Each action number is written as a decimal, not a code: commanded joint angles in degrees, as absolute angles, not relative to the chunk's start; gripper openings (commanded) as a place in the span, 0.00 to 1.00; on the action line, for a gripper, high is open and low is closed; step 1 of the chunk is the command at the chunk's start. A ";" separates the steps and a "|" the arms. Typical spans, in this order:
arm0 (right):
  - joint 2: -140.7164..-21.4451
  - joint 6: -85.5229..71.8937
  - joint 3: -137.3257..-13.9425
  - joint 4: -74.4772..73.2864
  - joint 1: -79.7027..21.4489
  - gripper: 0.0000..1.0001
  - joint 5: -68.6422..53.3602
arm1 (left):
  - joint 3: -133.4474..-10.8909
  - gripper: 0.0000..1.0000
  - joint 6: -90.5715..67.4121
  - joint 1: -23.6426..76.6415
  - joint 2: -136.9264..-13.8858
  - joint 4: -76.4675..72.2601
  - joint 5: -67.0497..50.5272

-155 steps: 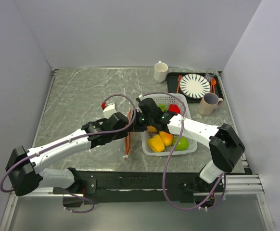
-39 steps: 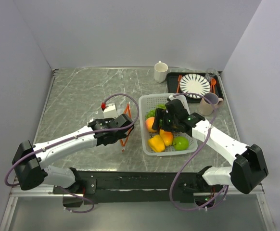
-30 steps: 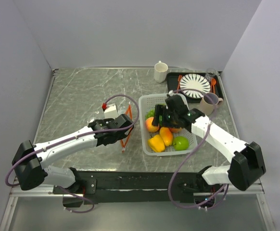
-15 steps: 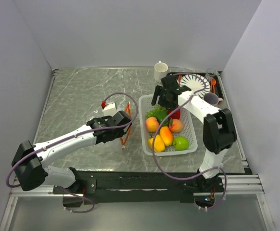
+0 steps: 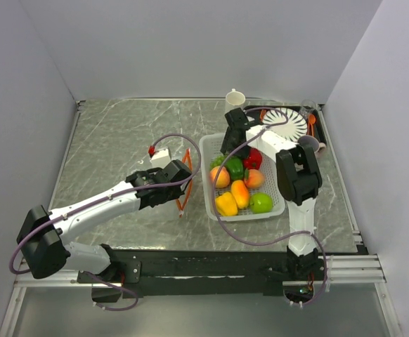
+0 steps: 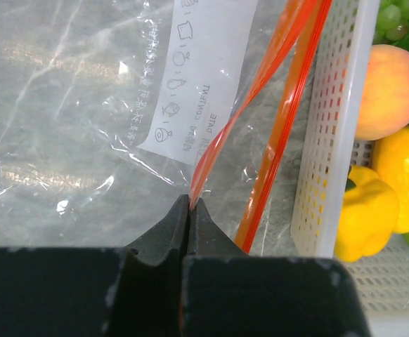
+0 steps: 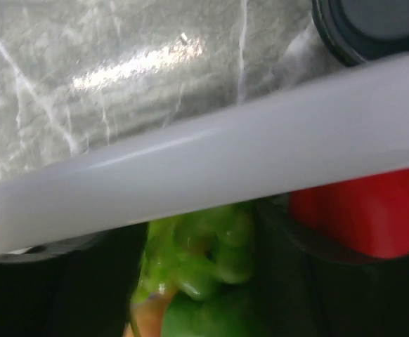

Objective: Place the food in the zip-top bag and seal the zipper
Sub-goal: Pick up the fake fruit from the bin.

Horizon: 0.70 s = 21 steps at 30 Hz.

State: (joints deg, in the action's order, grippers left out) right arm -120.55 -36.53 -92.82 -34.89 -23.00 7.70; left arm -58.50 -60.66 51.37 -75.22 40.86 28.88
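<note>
- A grey marbled table point(image 5: 120, 133) sits between pale walls point(image 5: 190, 49), and both my arms stretch out over it.
- My left gripper point(image 6: 190, 207) is pinched tight on the zipper point(image 6: 277, 140). It holds one orange-red strip partway along.
- The other strip runs just to the right of my fingertips, and the two come together further ahead.
- The zip-top bag point(image 6: 85, 105) lies flat on the table ahead and to the left of that gripper. Its white printed label point(image 6: 201, 70) is straight ahead.
- The white mesh basket point(image 6: 331, 126) stands just right of my left gripper, with a peach point(image 6: 387, 91) and a yellow pepper point(image 6: 362, 221) inside.
- My right gripper point(image 7: 203, 239) dips over the basket's rim, its jaws apart on either side of a lumpy green piece point(image 7: 204, 260). I cannot tell whether they press on it.
- A red piece point(image 7: 373, 210) lies just right of that gripper, under the rim.
</note>
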 commanded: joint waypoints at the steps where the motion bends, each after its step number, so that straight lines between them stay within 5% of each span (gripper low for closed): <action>1: -122.70 -36.74 -91.42 -33.31 -23.12 0.45 5.54 | -59.15 0.01 -59.85 51.06 -73.39 39.11 28.30; 4: -118.75 -36.65 -85.46 -28.31 -23.12 0.19 3.52 | -59.15 0.01 -59.85 50.98 -73.04 39.55 28.47; 8: -112.60 -35.42 -79.90 -21.82 -23.20 0.01 0.27 | -58.98 0.01 -59.94 50.80 -72.77 39.82 28.65; 21: -93.52 -34.97 -70.85 -12.40 -23.47 0.02 -4.57 | -58.89 0.01 -59.94 50.36 -71.98 40.43 28.48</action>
